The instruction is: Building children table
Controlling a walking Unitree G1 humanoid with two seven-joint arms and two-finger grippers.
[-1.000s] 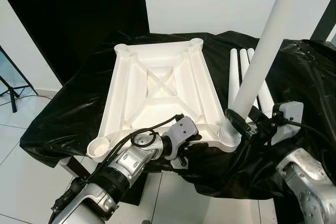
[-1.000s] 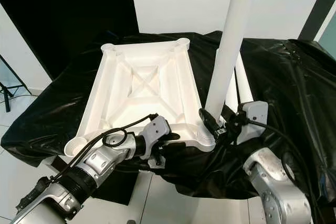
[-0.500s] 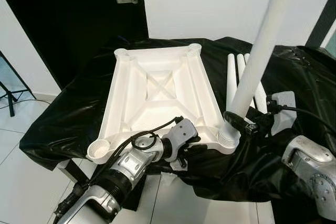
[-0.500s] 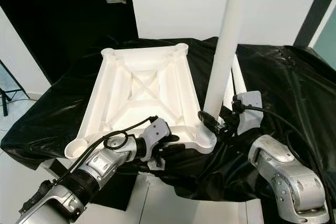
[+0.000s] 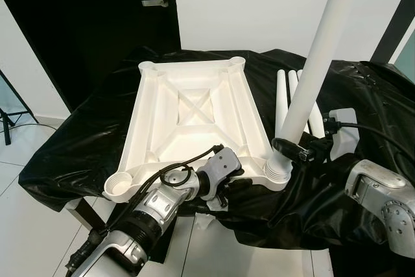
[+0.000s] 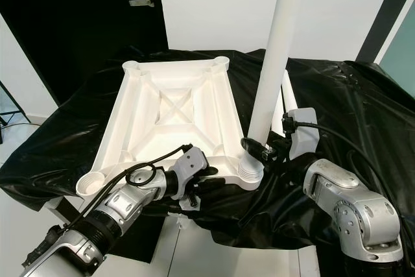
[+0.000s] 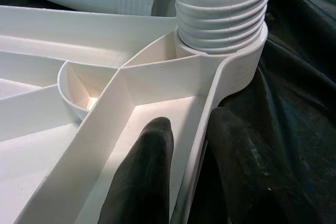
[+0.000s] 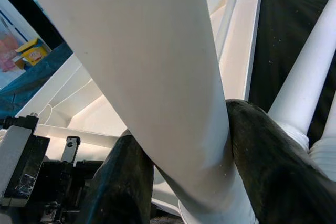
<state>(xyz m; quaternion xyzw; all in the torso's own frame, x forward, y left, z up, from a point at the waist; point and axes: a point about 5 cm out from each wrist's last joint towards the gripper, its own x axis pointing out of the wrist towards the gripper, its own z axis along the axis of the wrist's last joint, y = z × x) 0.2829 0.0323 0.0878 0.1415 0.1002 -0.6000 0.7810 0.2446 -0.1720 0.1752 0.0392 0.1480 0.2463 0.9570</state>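
In the left eye view, a white tabletop (image 5: pixel 194 118) lay upside down, ribs up, on a counter draped in black sheeting (image 5: pixel 84 141). A long white leg (image 5: pixel 311 76) stood tilted in the near right corner socket (image 5: pixel 277 174), its threaded end seated there. The right claw (image 5: pixel 290 149) was clenched around that leg just above the socket. The left claw (image 5: pixel 238 185) gripped the tabletop's near rim beside the same corner. More white legs (image 5: pixel 285 98) lay on the sheeting to the right of the tabletop. A black door (image 5: pixel 91 17) stood at the far left.

The right eye view showed the same layout, with the empty near left socket (image 6: pixel 91 185) hanging over the counter's edge.

In the left wrist view, one black finger (image 7: pixel 144 182) lay inside the rim wall and the other outside it, pinching the wall; the threaded leg end sat just beyond.

In the right wrist view, two black fingers (image 8: pixel 123 182) pressed on either side of the leg.
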